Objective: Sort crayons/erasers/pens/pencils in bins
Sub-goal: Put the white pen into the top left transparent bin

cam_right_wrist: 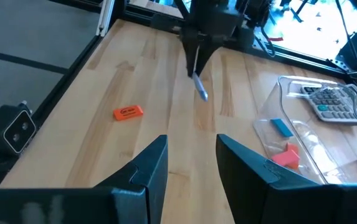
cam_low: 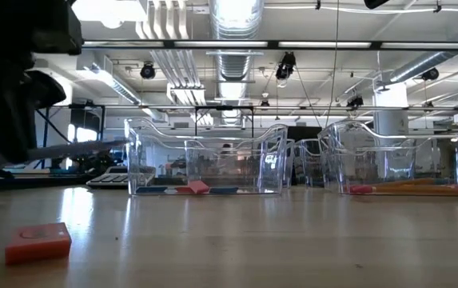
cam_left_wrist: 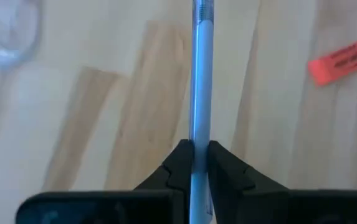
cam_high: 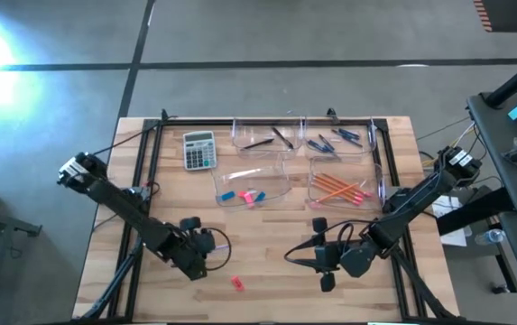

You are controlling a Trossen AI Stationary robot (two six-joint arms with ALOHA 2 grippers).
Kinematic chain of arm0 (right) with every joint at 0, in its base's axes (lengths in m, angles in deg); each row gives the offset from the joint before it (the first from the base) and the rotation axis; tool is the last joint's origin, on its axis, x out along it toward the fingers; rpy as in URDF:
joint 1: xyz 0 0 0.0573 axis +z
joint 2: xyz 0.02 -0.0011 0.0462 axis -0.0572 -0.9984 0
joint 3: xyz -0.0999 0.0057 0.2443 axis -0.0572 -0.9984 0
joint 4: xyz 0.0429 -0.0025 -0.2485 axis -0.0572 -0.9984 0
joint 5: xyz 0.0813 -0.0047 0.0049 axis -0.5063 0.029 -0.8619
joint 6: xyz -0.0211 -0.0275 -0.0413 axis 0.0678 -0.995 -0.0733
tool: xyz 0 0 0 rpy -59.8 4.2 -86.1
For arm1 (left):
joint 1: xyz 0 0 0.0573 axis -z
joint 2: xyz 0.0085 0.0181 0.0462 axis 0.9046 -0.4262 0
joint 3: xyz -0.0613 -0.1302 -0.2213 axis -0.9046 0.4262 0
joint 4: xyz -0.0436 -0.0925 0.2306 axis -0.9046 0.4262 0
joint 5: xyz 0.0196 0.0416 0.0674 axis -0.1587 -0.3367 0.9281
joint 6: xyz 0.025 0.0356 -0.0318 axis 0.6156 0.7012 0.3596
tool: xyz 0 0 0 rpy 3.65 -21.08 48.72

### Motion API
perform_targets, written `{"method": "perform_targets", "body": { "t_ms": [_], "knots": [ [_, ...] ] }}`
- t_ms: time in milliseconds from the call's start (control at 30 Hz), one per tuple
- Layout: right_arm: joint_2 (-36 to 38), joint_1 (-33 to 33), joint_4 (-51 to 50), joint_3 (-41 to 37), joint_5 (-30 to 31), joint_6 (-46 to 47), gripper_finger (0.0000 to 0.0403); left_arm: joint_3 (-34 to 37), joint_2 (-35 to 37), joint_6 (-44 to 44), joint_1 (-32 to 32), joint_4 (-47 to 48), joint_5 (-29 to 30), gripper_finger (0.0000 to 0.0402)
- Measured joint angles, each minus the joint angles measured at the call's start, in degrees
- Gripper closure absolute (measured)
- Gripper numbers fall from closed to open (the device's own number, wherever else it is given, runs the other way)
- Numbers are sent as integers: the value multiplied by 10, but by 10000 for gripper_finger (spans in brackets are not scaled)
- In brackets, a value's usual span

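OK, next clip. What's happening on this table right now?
The left gripper is shut on a light blue pen, held above the front of the table. An orange-red eraser lies loose on the wood nearby. The right gripper waits open. The four bins already hold erasers, pencils and pens.

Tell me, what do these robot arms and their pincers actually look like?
Both arms are dark, jointed struts with black cables looping near the wrists. The left gripper has two matte black fingers tapering to wedge tips. The right gripper has the same broad, flat black fingers with angular edges. White markings show on both arms.
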Motion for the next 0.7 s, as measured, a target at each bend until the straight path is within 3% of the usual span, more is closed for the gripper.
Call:
{"method": "perform_targets", "body": {
  "t_ms": [200,400,500,700],
  "knots": [
    [0,0,0,0,1,-6,275,-5,59,79,-23,0,65,385],
    [0,0,3,0,1,-10,275,-41,131,261,-135,-1,86,385],
    [0,0,5,0,2,-16,275,-72,146,383,-232,-7,49,385],
    [0,0,5,0,3,-20,275,-122,120,607,-452,-49,-81,386]
  ]
}}
